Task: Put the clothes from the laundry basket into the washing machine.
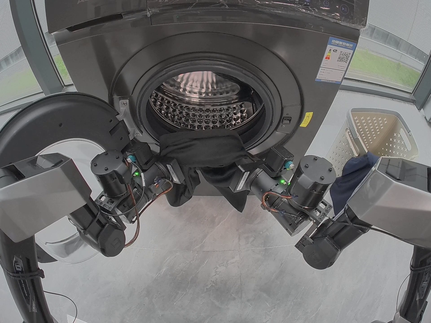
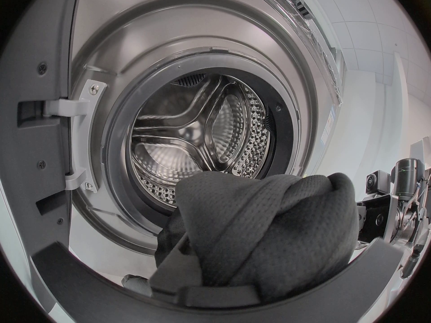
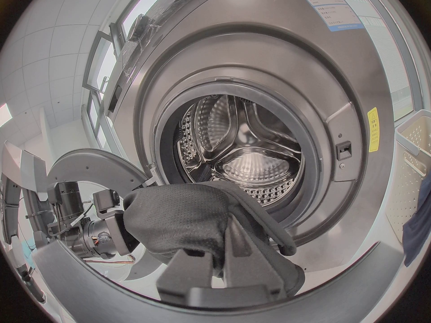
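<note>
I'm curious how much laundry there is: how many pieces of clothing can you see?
2. A black garment is held at the washing machine's opening; a dark blue garment hangs from the laundry basket on the robot's right. More may be hidden inside it.

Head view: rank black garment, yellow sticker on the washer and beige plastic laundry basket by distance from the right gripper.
1. Black garment, held in the right gripper.
2. Yellow sticker, on the washer front, right of its opening.
3. Beige plastic laundry basket, beside the machine, farther right.
</note>
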`<state>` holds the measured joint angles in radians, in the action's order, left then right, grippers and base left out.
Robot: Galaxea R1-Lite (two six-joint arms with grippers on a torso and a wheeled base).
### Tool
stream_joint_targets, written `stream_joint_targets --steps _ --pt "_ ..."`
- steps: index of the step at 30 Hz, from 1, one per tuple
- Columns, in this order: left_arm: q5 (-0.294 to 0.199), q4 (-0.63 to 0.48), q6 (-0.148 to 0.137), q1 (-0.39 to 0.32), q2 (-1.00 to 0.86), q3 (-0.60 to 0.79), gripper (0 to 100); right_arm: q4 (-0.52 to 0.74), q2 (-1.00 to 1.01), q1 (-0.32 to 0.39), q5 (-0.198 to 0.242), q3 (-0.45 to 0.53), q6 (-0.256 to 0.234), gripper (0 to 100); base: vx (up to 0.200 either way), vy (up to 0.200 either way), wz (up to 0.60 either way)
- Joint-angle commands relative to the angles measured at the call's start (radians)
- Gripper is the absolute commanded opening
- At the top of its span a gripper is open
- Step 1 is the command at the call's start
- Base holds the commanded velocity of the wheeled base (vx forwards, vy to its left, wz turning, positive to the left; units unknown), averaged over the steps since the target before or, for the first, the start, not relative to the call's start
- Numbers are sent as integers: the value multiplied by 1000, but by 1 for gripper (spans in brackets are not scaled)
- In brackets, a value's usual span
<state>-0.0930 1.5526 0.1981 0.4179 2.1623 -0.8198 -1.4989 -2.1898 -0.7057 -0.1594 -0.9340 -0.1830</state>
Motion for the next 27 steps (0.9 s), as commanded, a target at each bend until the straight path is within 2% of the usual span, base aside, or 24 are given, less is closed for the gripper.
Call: stream_joint_targets --steps 1,4,10,11,15,16,18,19,22,25,27 --pt "-1 1 -2 10 -9 22 0 -3 2 -3 1 -9 0 0 0 0 0" --pt "-5 3 -2 16 -7 51 0 -6 5 -12 1 -37 -1 0 0 0 0" --pt "-4 3 1 15 -26 48 0 -7 -2 -29 1 -3 -1 0 0 0 0" --pt "-4 3 1 15 -36 53 0 -9 -2 -29 1 -3 -3 100 0 0 0" --pt "-7 3 -3 18 -59 91 0 -9 1 -31 14 21 -3 100 0 0 0" --pt "-11 4 -20 29 -70 172 0 -9 7 -32 41 72 5 100 0 0 0" --pt "-10 4 -22 33 -85 197 0 -9 16 -34 55 109 10 100 0 0 0" --pt "-11 3 -17 38 -130 241 0 -9 39 -35 67 179 22 100 0 0 0" --pt "-16 1 -5 38 -214 306 0 -11 76 -34 72 310 42 100 0 0 0" --pt "-33 1 9 38 -292 353 0 -17 125 -24 92 386 43 100 0 0 0" --pt "-40 3 -2 42 -343 390 0 -40 140 -17 96 408 42 100 0 0 0"
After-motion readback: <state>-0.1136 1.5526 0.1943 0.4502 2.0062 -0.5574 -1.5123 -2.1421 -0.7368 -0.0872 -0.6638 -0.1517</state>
